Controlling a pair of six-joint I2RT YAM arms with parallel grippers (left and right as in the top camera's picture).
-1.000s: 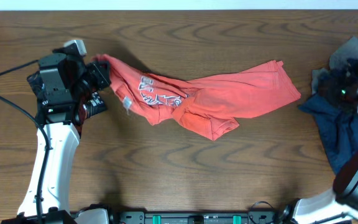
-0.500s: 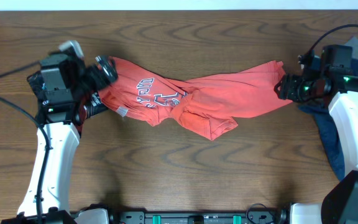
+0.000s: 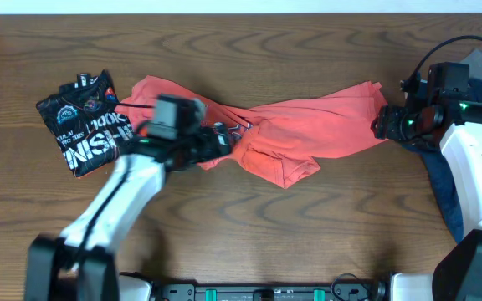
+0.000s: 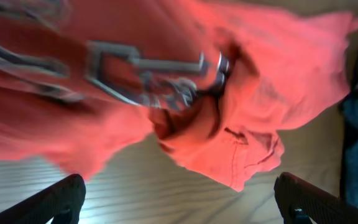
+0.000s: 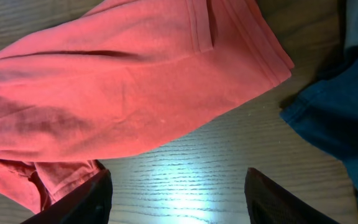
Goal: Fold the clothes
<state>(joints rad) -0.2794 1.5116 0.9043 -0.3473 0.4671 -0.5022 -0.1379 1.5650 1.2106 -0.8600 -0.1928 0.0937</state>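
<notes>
A coral-red T-shirt (image 3: pixel 308 125) lies crumpled across the middle of the table, its print (image 4: pixel 142 71) facing up in the left wrist view. My left gripper (image 3: pixel 221 139) hovers over its left half, jaws wide open and empty (image 4: pixel 182 205), with bare wood between the fingertips. My right gripper (image 3: pixel 383 124) is at the shirt's right end, just off the hem (image 5: pixel 241 43), open with nothing held (image 5: pixel 179 199). A black printed garment (image 3: pixel 86 121) lies folded at the far left. A navy blue garment (image 3: pixel 458 180) is heaped at the right.
A grey garment (image 3: pixel 478 63) shows behind the right arm at the far right edge. The navy cloth (image 5: pixel 337 106) lies close to the right of my right gripper. Bare wooden table (image 3: pixel 249 234) runs along the front.
The left gripper opened, let go of the red shirt's left end and swung right over the shirt, uncovering the black garment. The right arm came in to the shirt's right end.
</notes>
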